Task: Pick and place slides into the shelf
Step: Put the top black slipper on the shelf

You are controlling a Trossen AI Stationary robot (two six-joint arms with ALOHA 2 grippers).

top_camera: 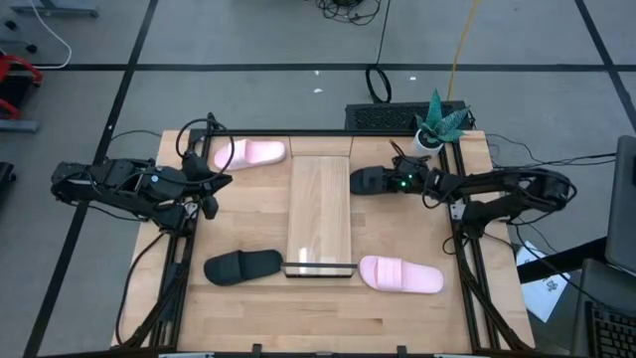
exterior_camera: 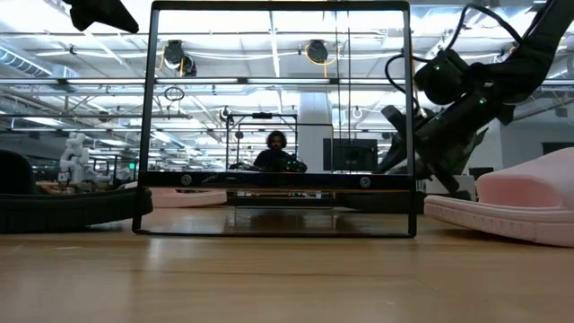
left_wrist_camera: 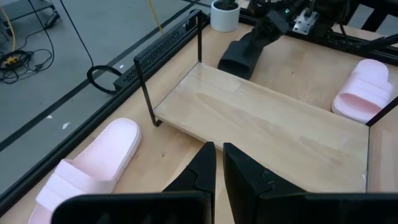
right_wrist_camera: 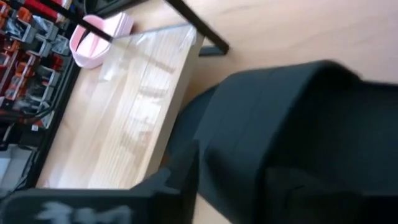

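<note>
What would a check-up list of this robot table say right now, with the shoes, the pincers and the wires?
Surface: wooden table, bare between items.
Job's things: shelf holds no slides. Far pink slide left of it; near pink slide right; near black slide left; far black slide right.
Clutter: potted plant at the far right corner.
Grippers: right pincer closing on the far black slide; left pincer shut, holding nothing, beside the far pink slide.
Cables: loops on the floor beyond the table.
Surroundings: a person sits far behind.
</note>
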